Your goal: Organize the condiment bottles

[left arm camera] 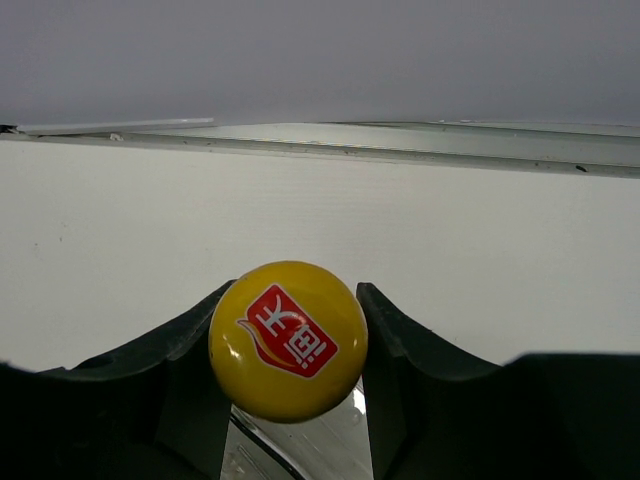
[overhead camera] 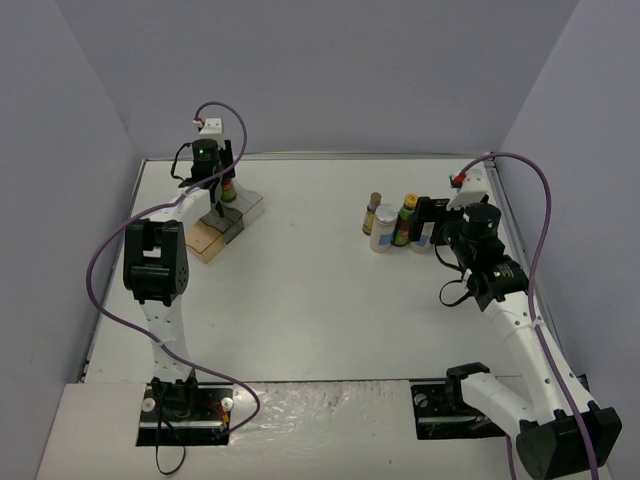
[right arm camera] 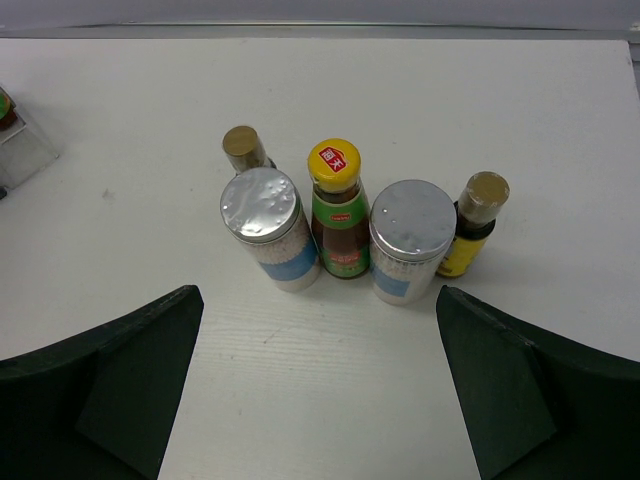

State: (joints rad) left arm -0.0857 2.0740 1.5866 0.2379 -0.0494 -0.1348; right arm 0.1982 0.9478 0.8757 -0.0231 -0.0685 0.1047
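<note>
My left gripper point(overhead camera: 222, 200) is letting go of a yellow-capped sauce bottle point(left arm camera: 288, 340), upright at the tinted tray point(overhead camera: 208, 242) at the far left; the fingers point(left arm camera: 395, 350) are still around its cap. On the right stands a tight group: two silver-lidded jars point(right arm camera: 262, 205) point(right arm camera: 412, 220), a second yellow-capped sauce point(right arm camera: 335, 170) between them, and two slim brown-capped bottles point(right arm camera: 243, 148) point(right arm camera: 482, 195). My right gripper point(right arm camera: 320, 400) is wide open and empty, just short of the group; in the top view it point(overhead camera: 437, 228) partly hides the right jar.
The tray's clear corner point(right arm camera: 20, 150) shows at the left edge of the right wrist view. Grey walls enclose the white table point(overhead camera: 320, 300) on three sides. Purple cables loop over both arms.
</note>
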